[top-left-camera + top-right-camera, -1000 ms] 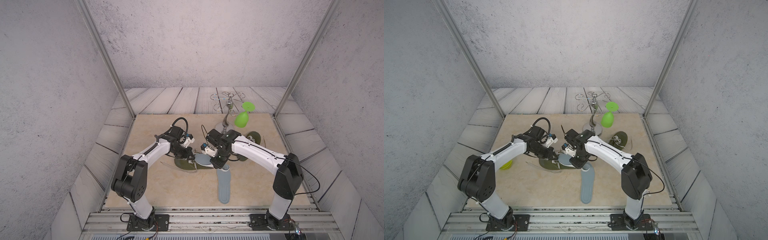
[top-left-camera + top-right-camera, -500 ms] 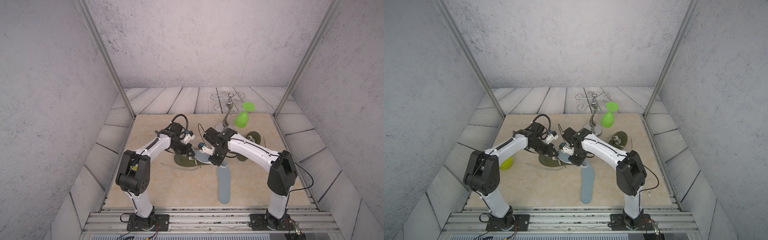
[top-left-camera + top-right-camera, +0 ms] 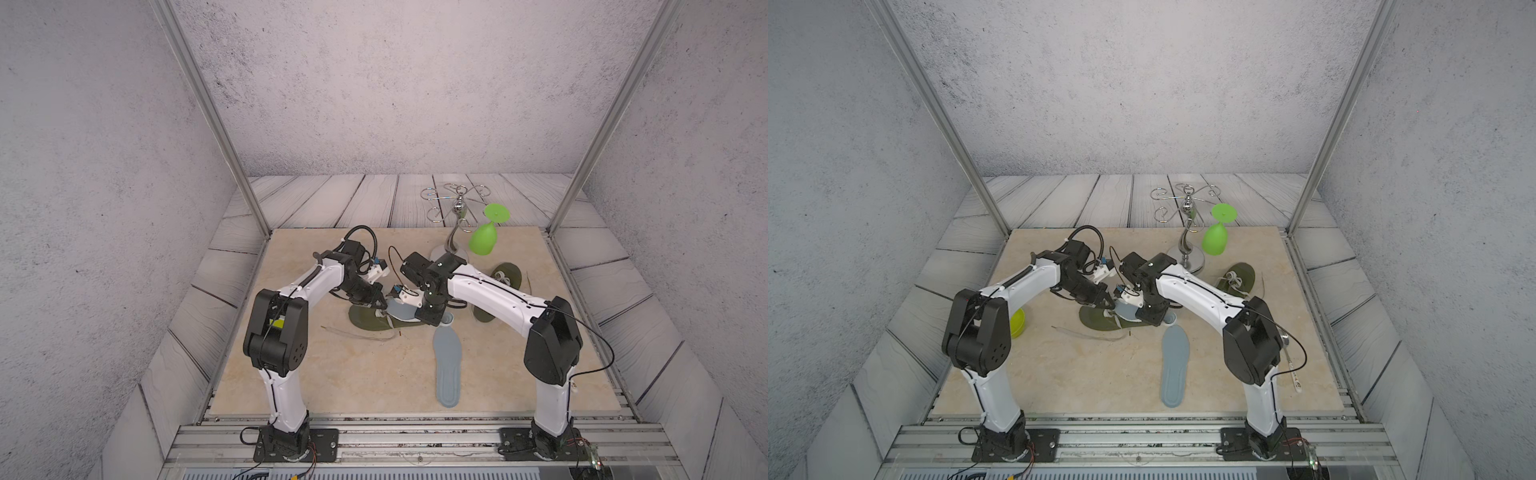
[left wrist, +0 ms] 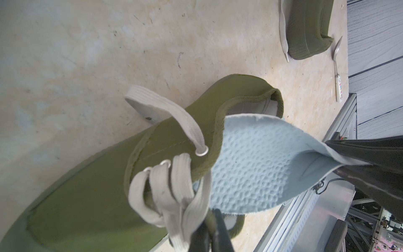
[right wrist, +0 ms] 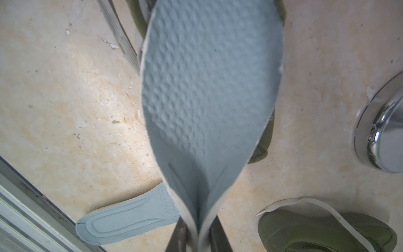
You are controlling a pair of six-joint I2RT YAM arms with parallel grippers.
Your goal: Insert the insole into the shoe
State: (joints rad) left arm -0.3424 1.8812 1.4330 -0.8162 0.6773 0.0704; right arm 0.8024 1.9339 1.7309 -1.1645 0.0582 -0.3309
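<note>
- Centrally, in both top views, the shoe (image 3: 368, 322) (image 3: 1098, 323) lies on the table (image 3: 332, 374) between the arms, toe toward the left arm.
- The left gripper (image 3: 376, 302) (image 3: 1106, 304) is down at the laces. The right gripper (image 3: 422, 312) (image 3: 1144, 313) holds the insole (image 3: 399, 309) (image 3: 1126, 311) slanted over the shoe's opening.
- A spare insole (image 3: 448, 361) (image 3: 1174, 365) lies flat nearer the rail. A second shoe (image 3: 505, 276) (image 3: 1239, 276) sits beyond the right arm, near the rack (image 3: 455, 220) with its green glass (image 3: 484, 239).
- A spoon (image 3: 1293, 370) shows in a top view, at the table's right edge.
- From the left wrist, the insole (image 4: 250, 170) has its front tucked into the shoe (image 4: 109, 196), under the laces (image 4: 174, 185). Its heel end sticks out and up.
- The right gripper (image 4: 340, 162) pinches that heel.
- The left gripper (image 4: 210, 233) is closed tight. The olive strip between its fingers seems to be the shoe's rim, though the frame edge cuts it off.
- From the right wrist, the right gripper (image 5: 199, 236) has its fingers nearly together, clamped on the folded heel of the insole (image 5: 207, 87).
- The insole's far end reaches the shoe (image 5: 266, 139).
- The spare insole (image 5: 126, 216), second shoe (image 5: 316, 231) and rack (image 5: 381, 131) base lie around it.
</note>
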